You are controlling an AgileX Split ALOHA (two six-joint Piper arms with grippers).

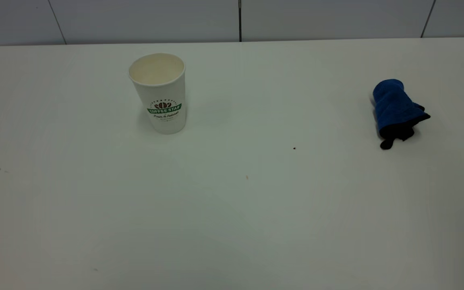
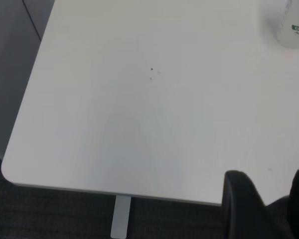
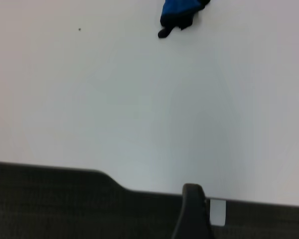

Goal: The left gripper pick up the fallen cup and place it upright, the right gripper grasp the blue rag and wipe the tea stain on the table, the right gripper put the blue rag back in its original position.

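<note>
Seen from outside the rig, find the cup (image 1: 159,94) upright on the worktop (image 1: 232,225), toward the back and on the left arm's side. Mouth up, cream inside showing, green "COFFEE STAR" banner and brown bean emblem turned to the camera. Touching nothing but the worktop.

Look well apart to the right arm's side for the blue rag (image 1: 397,109). Lies bunched in a loose roll, with a dark edge and a small dark tail at the end nearer the camera. Between cup and rag, note only bare white surface with a tiny dark speck (image 1: 294,148). Behind the worktop, a pale panelled wall (image 1: 135,20).

Through the left wrist view, spot the left end effector (image 2: 268,175) held off the near edge of the worktop by a rounded corner. Released, with a clear gap between its two black fingers (image 2: 239,199), grasping nothing. Far from the cup (image 2: 293,25), cut by that picture's border.

Through the right wrist view, catch only a black part of the right end effector (image 3: 192,209), past the worktop's near edge. Cannot tell whether released or clenched. Well away from the rag (image 3: 179,12), which rests alone on the white surface.
</note>
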